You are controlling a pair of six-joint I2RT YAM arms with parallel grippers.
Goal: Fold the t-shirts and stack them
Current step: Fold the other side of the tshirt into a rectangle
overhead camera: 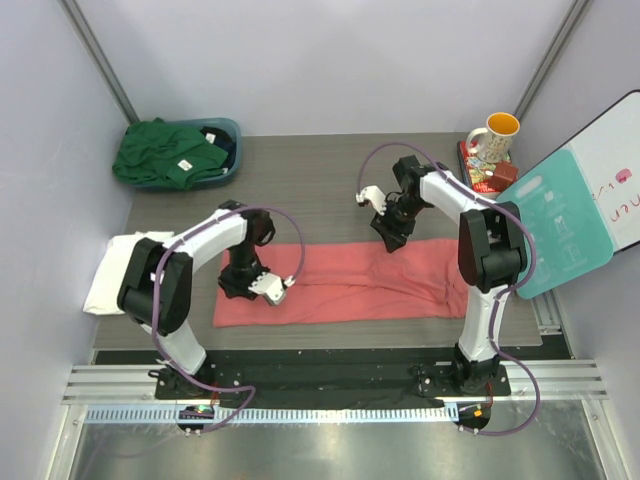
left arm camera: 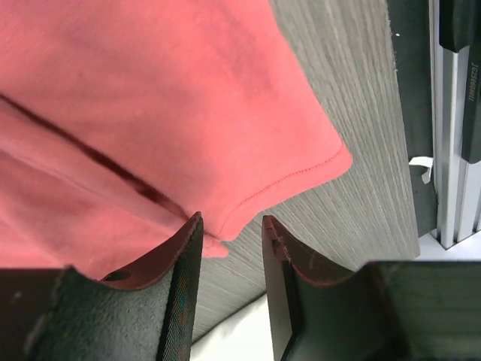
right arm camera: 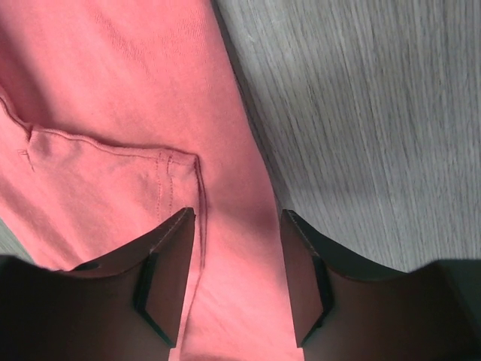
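Observation:
The coral-red t-shirt (overhead camera: 350,285) lies folded into a long strip across the table. My left gripper (overhead camera: 236,288) is at its left end. In the left wrist view that gripper (left arm camera: 231,232) is open, with a hemmed corner of the red shirt (left arm camera: 150,98) on the table just past its tips and nothing pinched. My right gripper (overhead camera: 388,240) hovers at the strip's far edge. Its jaws (right arm camera: 238,218) stand open over the red cloth (right arm camera: 128,90), which lies flat between them. A folded white t-shirt (overhead camera: 118,270) rests at the left. A dark green t-shirt (overhead camera: 170,152) fills the teal tub.
The teal tub (overhead camera: 232,135) sits at the back left. At the back right are a mug (overhead camera: 494,136), a small red-brown block (overhead camera: 503,172) and a teal board (overhead camera: 555,228) leaning over the table's right edge. A metal rail (overhead camera: 330,380) runs along the near edge.

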